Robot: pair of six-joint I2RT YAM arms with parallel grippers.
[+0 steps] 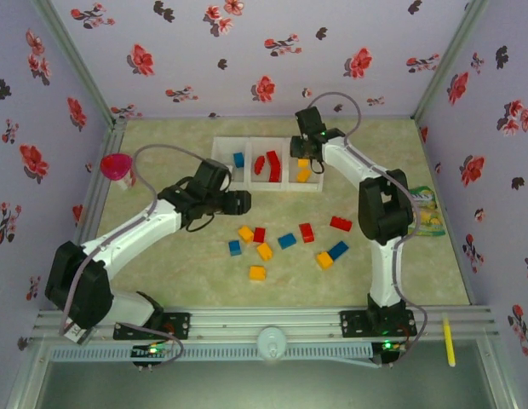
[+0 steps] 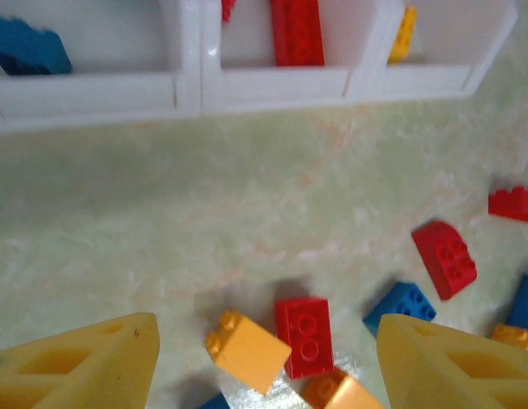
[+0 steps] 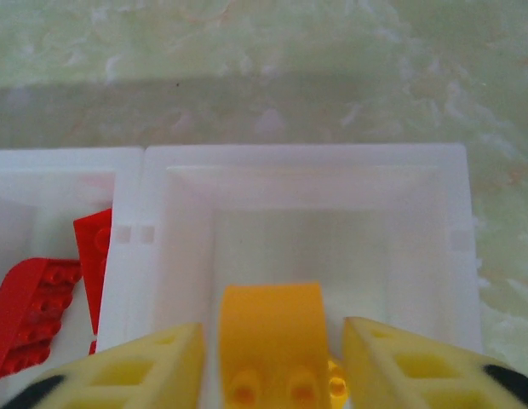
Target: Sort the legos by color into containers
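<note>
Yellow brick (image 3: 271, 328) was seen between the right end effector's (image 3: 274, 345) parted fingers over the end bin (image 3: 307, 162), slim gaps either side. Left end effector (image 2: 266, 328) was held open above loose bricks (image 2: 304, 336) on the table (image 2: 247, 204). Probably light, stiff, slick plastic, best pinched across the flat sides.

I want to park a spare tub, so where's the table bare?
Bare: the back-left patch between the pink cup and the white containers, and the near strip between the loose bricks and the front rail. Crowded: mid-table, among those bricks.
</note>
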